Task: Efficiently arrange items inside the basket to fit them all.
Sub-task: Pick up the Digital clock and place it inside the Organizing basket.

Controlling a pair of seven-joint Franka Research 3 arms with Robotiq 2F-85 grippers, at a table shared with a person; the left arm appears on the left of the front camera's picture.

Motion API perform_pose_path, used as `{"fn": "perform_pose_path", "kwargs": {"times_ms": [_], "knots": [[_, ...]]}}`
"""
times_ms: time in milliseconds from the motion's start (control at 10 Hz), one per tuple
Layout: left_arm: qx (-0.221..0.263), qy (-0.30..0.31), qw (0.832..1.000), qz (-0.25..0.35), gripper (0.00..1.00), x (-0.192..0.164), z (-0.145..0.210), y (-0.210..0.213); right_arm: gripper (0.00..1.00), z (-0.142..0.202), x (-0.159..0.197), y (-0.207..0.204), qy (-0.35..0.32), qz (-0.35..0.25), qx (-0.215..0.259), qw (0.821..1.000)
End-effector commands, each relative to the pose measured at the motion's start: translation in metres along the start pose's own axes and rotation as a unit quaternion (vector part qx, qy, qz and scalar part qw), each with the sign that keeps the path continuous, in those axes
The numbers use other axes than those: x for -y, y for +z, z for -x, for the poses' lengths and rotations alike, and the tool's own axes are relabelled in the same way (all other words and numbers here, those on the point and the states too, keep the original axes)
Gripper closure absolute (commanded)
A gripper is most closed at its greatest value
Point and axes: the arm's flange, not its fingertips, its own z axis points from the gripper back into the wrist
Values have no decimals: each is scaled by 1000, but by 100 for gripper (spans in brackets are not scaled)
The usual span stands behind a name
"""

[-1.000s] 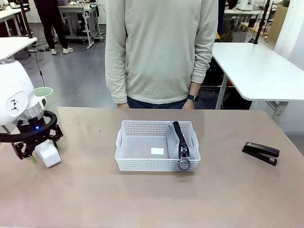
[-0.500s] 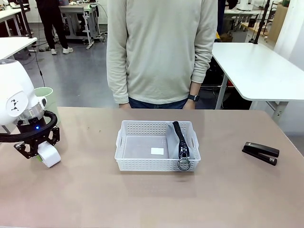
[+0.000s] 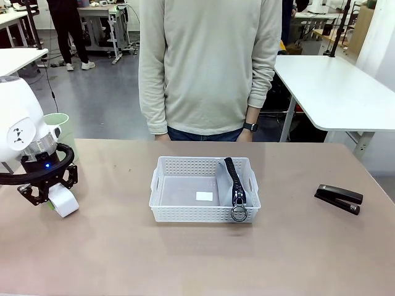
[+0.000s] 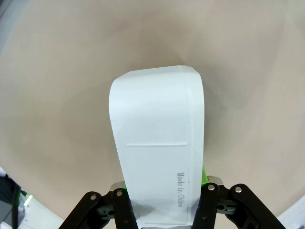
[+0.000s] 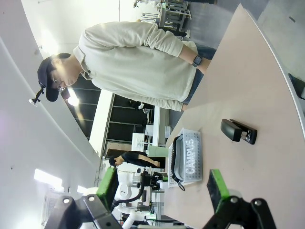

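Left fingers [image 4: 207,202] are clamped on the white box [image 4: 157,143], one green pad on each long side, gripping it at the near end. The rest of the box sticks out past the fingertips, with "Made in China" print on one face. In the front view the box hangs tilted under the left wrist at the left end of the bench [image 3: 123,259], well apart from the basket [image 3: 197,213]; can't tell if its low end touches the bench. Right fingers [image 5: 218,190] are spread wide, nothing between or touching them, looking across the bench at the basket and the person [image 3: 210,68] standing at the far side with arms down. The basket sits mid-bench, long side toward the robot. The grey pouch [image 3: 227,179] is inside it, standing on edge against the right end, black zipper up, ring pull [image 3: 239,213] hanging over the front rim. The rest of the basket floor carries just a small white label [image 3: 204,196]. The black stapler [image 3: 338,198] lies flat on the bench near the right edge, well apart from the basket. The pale green cup [image 3: 62,126] is upright at the far left, just behind the left arm.
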Motion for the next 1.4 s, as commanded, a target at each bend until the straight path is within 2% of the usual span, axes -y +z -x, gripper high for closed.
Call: {"fn": "perform_pose_path", "kwargs": {"times_ms": [0, 200, 300, 400, 500, 600, 700, 800, 900, 1200, 1300], "knots": [[-44, -118, 991, 43, 100, -39, 17, 63, 0, 1, 0, 1, 15, -2, -3, 1000], [-71, -300, 947, 94, 100, -89, 41, 129, 0, 1, 0, 1, 15, -2, -3, 1000], [-69, -381, 915, 114, 100, -111, 53, 146, 0, 1, 0, 1, 15, -2, -3, 1000], [-50, -445, 883, 143, 100, -128, 63, 152, 0, 1, 0, 1, 15, -2, -3, 1000], [-23, -508, 844, 172, 100, -143, 70, 154, 0, 1, 0, 1, 15, -2, -3, 1000], [-16, -516, 834, 193, 100, -145, 73, 154, 0, 1, 0, 1, 15, -2, -3, 1000], [-27, -480, 856, 190, 100, -138, 71, 154, 0, 1, 0, 1, 15, -2, -3, 1000], [-28, -337, 930, 146, 97, -119, 63, 153, 0, 1, 0, 1, 15, -2, -3, 1000], [-7, -497, 851, 171, 97, -136, 61, 195, 0, 1, 0, 1, 15, -2, -3, 1000], [-7, -497, 851, 171, 97, -136, 61, 195, 0, 1, 0, 1, 15, -2, -3, 1000], [-10, -476, 864, 162, 50, -132, 58, 190, 0, 1, 0, 1, 15, -2, -3, 1000]]}}
